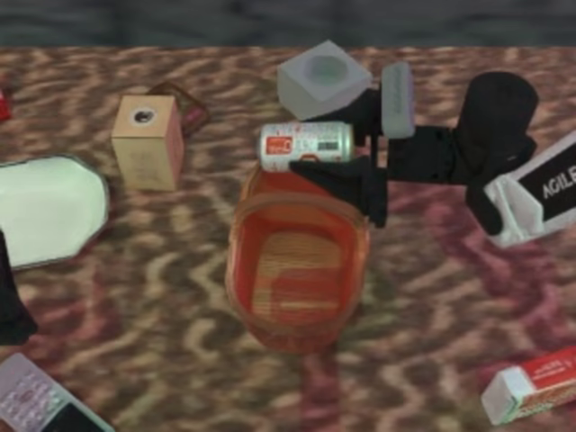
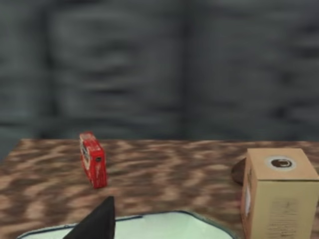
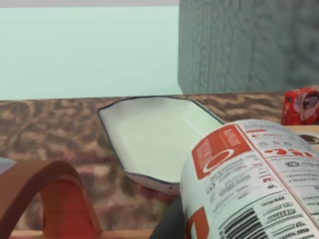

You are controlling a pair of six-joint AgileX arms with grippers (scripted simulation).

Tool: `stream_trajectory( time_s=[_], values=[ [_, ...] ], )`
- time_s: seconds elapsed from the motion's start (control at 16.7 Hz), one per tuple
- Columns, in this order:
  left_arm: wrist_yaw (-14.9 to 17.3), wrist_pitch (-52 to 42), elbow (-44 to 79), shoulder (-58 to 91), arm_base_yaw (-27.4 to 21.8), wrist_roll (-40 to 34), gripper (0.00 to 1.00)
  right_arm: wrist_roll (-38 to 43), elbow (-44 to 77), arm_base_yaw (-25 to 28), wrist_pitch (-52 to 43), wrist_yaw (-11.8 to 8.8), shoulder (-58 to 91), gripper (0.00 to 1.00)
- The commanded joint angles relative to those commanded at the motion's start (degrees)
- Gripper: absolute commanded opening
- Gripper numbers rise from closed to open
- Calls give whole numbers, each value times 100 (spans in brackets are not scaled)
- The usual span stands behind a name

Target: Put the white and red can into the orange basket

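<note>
White and red can (image 1: 304, 144) sideways, "AGILE" on arm

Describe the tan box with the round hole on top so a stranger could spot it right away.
Start at the orange basket in the middle of the table and look toward the table's far left, past the white and red can held by the right gripper. The tan box stands upright there, just right of the white tray. Unlike the grey cube, it is tall and cardboard-coloured.
</note>
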Motion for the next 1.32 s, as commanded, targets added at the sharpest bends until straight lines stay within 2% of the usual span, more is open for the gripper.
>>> stream_trajectory(
  time_s=[0.48, 1.08, 1.2, 1.32],
  values=[
    [0, 0, 0, 0, 0, 0, 100, 0, 0, 0, 0, 0, 0, 98],
    [0, 0, 0, 0, 0, 0, 100, -1, 3, -23, -1, 2, -4, 100],
    [32, -130, 155, 160, -81, 91, 100, -12, -71, -33, -69, 65, -171, 100],
    [89, -430, 519, 533, -252, 298, 100, -31, -254, -74, -238, 229, -561, 100]
  ],
)
